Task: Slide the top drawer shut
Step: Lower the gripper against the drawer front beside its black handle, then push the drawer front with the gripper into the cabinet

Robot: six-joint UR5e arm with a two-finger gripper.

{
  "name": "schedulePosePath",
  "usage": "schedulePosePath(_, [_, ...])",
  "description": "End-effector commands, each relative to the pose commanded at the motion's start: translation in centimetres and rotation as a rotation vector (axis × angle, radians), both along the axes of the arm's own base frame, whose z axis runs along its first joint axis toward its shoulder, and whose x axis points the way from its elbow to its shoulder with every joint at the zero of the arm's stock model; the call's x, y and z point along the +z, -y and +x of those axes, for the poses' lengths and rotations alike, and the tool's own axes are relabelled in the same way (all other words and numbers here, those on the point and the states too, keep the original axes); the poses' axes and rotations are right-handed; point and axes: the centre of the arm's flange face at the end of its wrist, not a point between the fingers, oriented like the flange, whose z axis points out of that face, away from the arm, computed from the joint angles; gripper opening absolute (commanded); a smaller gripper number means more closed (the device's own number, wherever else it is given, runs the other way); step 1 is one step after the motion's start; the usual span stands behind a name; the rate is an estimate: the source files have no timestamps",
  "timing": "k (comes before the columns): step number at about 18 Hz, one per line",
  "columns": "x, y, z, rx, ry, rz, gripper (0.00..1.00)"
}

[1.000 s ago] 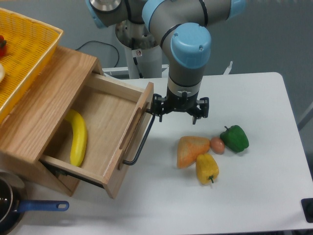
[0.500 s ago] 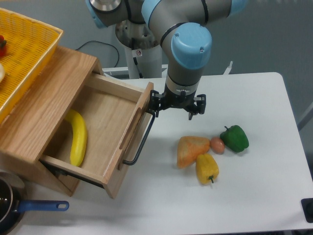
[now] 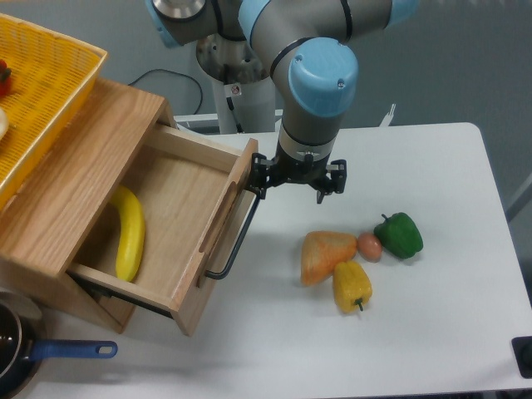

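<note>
The top drawer (image 3: 170, 212) is a light oak box pulled well out of its cabinet (image 3: 75, 179), with a yellow banana (image 3: 130, 233) lying inside. Its front panel (image 3: 218, 241) carries a black bar handle (image 3: 235, 241). My gripper (image 3: 297, 184) hangs from the blue and grey arm just right of the panel's upper end. Its fingers (image 3: 259, 176) point down and stand apart, holding nothing. The left finger is at or touching the top corner of the drawer front.
A yellow mesh basket (image 3: 46, 91) sits on top of the cabinet. On the white table lie an orange wedge (image 3: 322, 253), a small brown egg-like thing (image 3: 370, 245), a green pepper (image 3: 399, 234) and a yellow pepper (image 3: 352, 285). A blue-handled pan (image 3: 33, 353) is at the lower left.
My gripper has moved a little left and up against the drawer front. The drawer has slid slightly into the cabinet.
</note>
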Motion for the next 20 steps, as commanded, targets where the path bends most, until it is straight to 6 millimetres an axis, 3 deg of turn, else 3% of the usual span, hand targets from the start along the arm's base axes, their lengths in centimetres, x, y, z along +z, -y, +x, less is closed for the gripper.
schedulePosePath(20, [0.0,-2.9,4.3,-0.009,0.016,0.004,1.00])
